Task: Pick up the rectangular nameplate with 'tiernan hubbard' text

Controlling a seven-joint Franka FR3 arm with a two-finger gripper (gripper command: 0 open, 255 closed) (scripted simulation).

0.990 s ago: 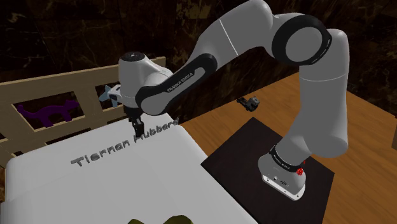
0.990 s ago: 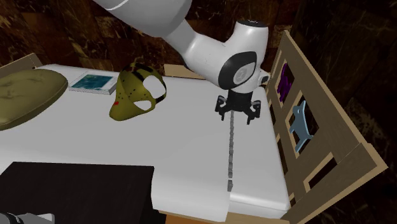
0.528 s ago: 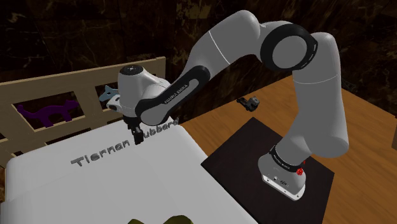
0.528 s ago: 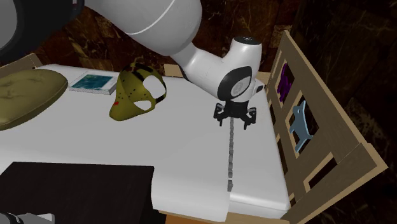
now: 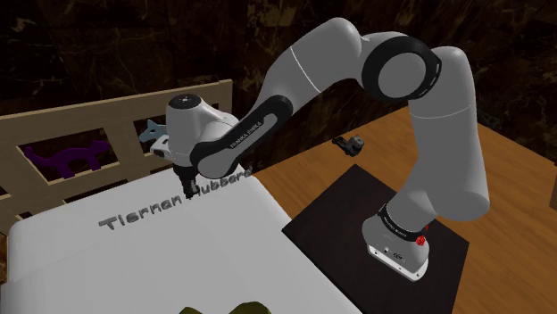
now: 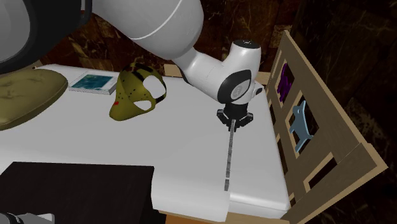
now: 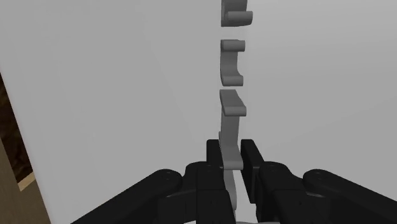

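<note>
The nameplate is a thin grey strip of raised letters reading "Tiernan Hubbard", lying on the white table. In the second exterior view the nameplate appears edge-on, running toward the table's near edge. My gripper is down at the gap between the two words, close to the wooden rail. In the wrist view the gripper is shut on the nameplate, the black fingers clasping the strip from both sides. The gripper stands low over the strip's middle.
A wooden rail borders the table, with a purple figure and a blue figure in its openings. An olive mask, a teal book and an olive cushion lie further along. A small dark object sits on the wood floor.
The gripper came down onto the nameplate, moving slightly toward the shoulder view's left, and its fingers went from spread open to shut on the strip.
</note>
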